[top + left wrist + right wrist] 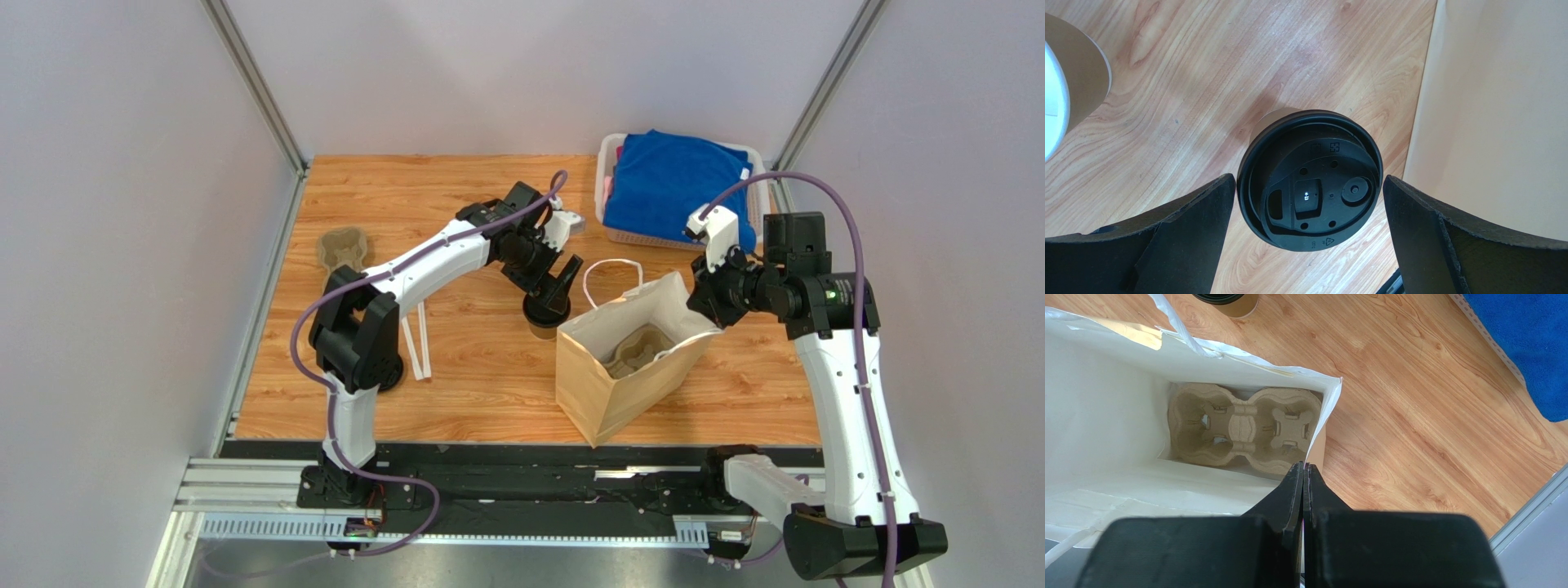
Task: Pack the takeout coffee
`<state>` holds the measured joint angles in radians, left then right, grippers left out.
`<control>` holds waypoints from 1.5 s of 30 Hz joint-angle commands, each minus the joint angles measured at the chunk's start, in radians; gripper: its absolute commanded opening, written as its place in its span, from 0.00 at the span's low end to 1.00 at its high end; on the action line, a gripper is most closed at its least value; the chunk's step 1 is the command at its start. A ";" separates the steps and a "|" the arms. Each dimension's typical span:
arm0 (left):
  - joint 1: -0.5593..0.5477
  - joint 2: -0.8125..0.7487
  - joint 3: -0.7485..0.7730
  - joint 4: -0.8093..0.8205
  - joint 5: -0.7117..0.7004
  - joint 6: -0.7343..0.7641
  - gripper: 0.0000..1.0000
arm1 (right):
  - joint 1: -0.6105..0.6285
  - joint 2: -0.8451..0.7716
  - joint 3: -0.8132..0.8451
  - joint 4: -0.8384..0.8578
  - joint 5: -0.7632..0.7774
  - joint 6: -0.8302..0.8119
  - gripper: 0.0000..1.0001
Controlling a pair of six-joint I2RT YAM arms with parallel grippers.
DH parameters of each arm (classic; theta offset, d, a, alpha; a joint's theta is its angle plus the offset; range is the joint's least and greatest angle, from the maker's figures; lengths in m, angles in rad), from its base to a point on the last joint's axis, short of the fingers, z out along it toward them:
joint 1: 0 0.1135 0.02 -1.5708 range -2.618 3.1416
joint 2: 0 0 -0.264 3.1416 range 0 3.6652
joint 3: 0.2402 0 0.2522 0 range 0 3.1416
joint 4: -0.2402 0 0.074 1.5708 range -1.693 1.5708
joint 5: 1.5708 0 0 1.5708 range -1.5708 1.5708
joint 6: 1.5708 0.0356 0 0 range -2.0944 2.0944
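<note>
On a wooden table [368,184], a flat brown moulded piece [341,249] lies near the left edge; it may be a spare pulp tray, though the overhead view is too coarse to say. Two white strips [420,343] lie nearer the front. At mid-table the left gripper [550,292] hangs over the takeout coffee [540,314], jaws spread wide either side of the black lid and touching nothing. That stance looks set for a descent and a squeeze round the cup. The coffee stands upright on the bare wood, just beside the left wall of the paper bag [613,392] and not yet inside it. The bag stands open toward the front edge, right of centre, with a two-cup pulp carrier [1244,429] on its floor. The right gripper [1303,474] is clamped on the bag's right rim, by the look of it to hold the mouth open and steady for loading. A white basket [604,184] of blue cloth [681,178] fills the far right corner. Only the left wrist camera shows the lid's sip hole and, at its upper left, an unlidded brown cup [1072,79] that the overhead view does not make out. The right wrist camera looks down into the bag, showing both carrier wells empty.
</note>
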<state>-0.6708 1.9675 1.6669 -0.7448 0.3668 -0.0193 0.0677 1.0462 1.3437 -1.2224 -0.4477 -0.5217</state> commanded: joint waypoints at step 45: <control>0.010 -0.139 -0.041 -0.085 -0.025 0.127 0.67 | -0.006 -0.017 -0.001 -0.012 -0.032 0.054 0.00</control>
<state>-0.6697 1.9472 1.6394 -0.8028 0.3305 0.0559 0.0669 1.0550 1.3544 -1.2304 -0.4644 -0.5011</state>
